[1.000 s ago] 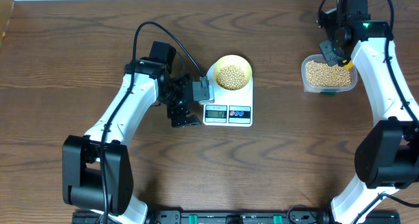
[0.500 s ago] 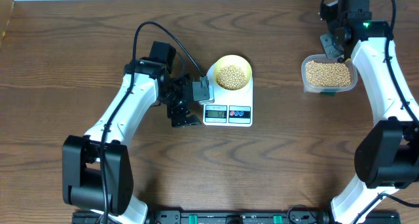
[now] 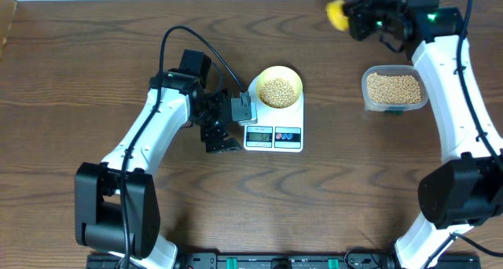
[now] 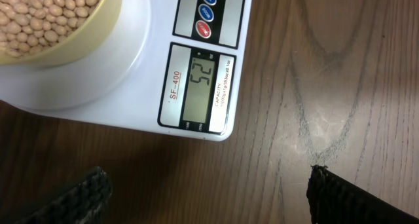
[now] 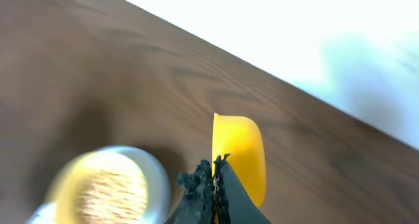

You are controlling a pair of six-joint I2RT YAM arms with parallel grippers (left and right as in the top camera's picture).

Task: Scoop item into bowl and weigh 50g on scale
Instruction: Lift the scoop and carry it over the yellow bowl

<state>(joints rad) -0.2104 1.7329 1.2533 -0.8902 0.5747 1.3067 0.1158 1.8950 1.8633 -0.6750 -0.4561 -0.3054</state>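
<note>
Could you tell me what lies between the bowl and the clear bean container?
Only bare table separates bowl and container, seen in the overhead view.

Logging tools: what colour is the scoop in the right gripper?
Bright yellow scoop; best in right wrist view.

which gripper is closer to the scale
Left. The left gripper sits beside the scale, at its display end; the right gripper holds the yellow scoop far off at the back.

Free gap btwn scale [image 3: 273,135], container [image 3: 366,97]
</note>
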